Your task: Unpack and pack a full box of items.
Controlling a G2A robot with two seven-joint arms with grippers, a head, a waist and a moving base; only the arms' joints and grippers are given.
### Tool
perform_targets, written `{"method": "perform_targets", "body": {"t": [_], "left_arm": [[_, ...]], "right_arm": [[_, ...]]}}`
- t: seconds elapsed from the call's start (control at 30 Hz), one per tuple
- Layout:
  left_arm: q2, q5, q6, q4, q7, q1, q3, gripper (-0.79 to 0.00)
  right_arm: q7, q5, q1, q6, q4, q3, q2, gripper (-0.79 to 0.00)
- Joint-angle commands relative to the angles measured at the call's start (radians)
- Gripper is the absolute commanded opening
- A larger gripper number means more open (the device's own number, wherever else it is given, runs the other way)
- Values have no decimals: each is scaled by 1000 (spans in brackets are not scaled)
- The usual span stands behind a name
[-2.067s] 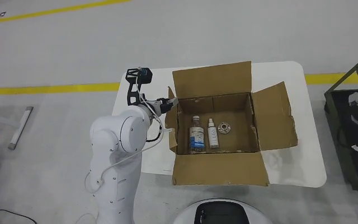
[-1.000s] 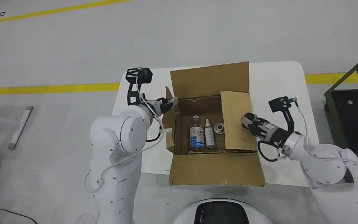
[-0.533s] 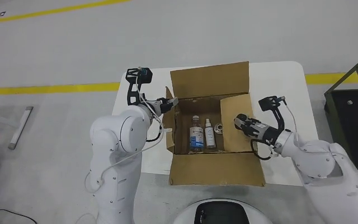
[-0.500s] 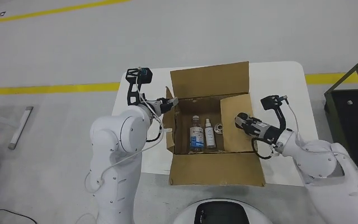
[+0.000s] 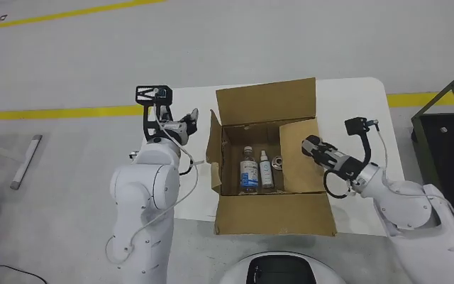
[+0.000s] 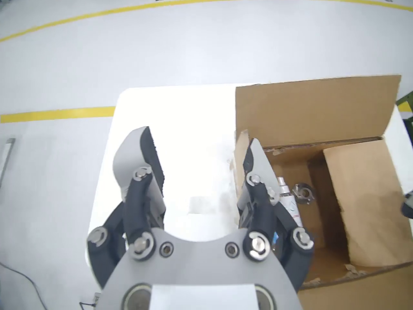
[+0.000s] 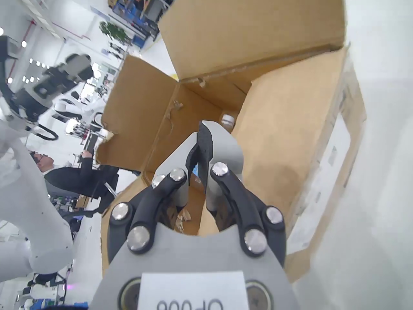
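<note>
An open cardboard box (image 5: pixel 277 213) stands on the white table (image 5: pixel 355 99). Inside lie a blue-labelled bottle (image 5: pixel 249 175), a white spray bottle (image 5: pixel 264 169) and a small metal ring (image 5: pixel 277 163). The right flap (image 5: pixel 298 156) is folded inward over the opening. My right gripper (image 5: pixel 310 147) is shut, at that flap's (image 7: pixel 290 124) upper edge, with nothing seen between its fingertips (image 7: pixel 204 137). My left gripper (image 5: pixel 186 121) hangs open over the table just left of the raised left flap (image 5: pixel 214 142). The left wrist view shows that gripper (image 6: pixel 201 162) beside the flap (image 6: pixel 240 156), with the spray bottle (image 6: pixel 287 195) and ring (image 6: pixel 303 193) beyond.
The back flap (image 5: pixel 266 99) and front flap (image 5: pixel 273 220) are spread outward. A dark green rack (image 5: pixel 433 156) stands off the table's right end. A grey bar (image 5: pixel 25 160) lies on the floor at the left. Bare table shows to the left of the box.
The right arm came in and folded the right flap inward, then eased back a little. The left gripper left the left flap, rose and shifted left, and is now open.
</note>
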Motion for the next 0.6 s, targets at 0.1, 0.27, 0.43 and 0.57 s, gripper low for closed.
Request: {"method": "perform_targets", "body": {"t": [0.1,0.27,0.43,0.57], "left_arm": [[7,51,-34,26,12,87,1,-785],[5,14,-14,41,13,138,13,-785],[-2,-58,-6,54,5,136,53,-785],[-8,-114,-21,57,-8,119,99,-785]], "right_arm": [[-214,2,-20,-27,10,30,-5,-785],[-338,-34,-2,44,81,52,-9,-785],[-414,16,68,138,183,62,-16,-785],[-433,84,156,176,287,64,-21,-785]]}}
